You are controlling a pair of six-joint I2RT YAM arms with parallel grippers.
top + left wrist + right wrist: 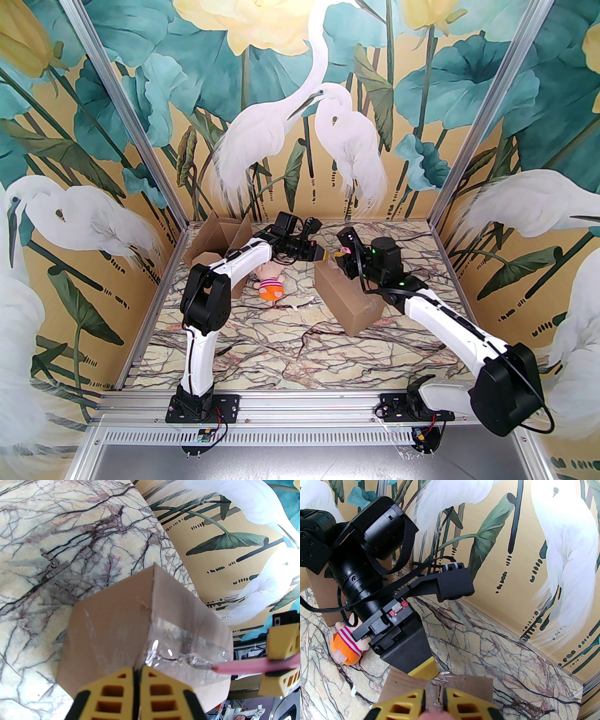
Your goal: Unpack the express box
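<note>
Express box point(349, 304) lies flat, long axis diag, far-left to near-right.

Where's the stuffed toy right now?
Top view: the stuffed toy lies on the table, left of centre, between the open carton and the taped box.

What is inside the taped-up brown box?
Can't tell: the box is closed, with clear tape over its top. A pink tool pokes at the tape.
</note>
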